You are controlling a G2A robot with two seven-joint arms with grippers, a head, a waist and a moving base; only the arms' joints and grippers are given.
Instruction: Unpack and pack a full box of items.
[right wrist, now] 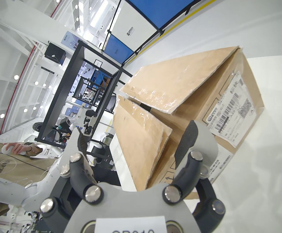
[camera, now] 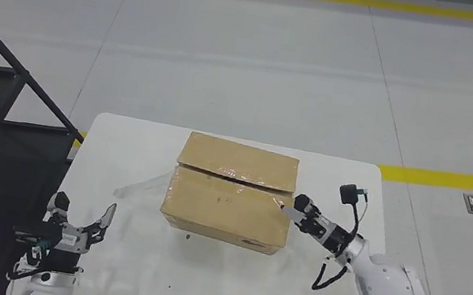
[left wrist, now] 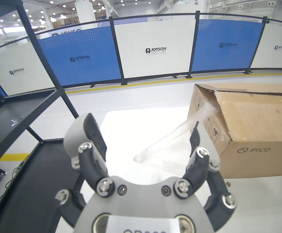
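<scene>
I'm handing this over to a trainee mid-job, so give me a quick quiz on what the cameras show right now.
1. True or false: the left hand grips the plastic.
2. Where is the right hand? A) at the end of the box; B) inside the box; C) on the plastic.
3. Short answer: are the box's top flaps sealed flat?

Key:
1. False. It is open and empty, apart from the plastic.
2. A.
3. No. They sit ajar, with a gap between them.
</scene>
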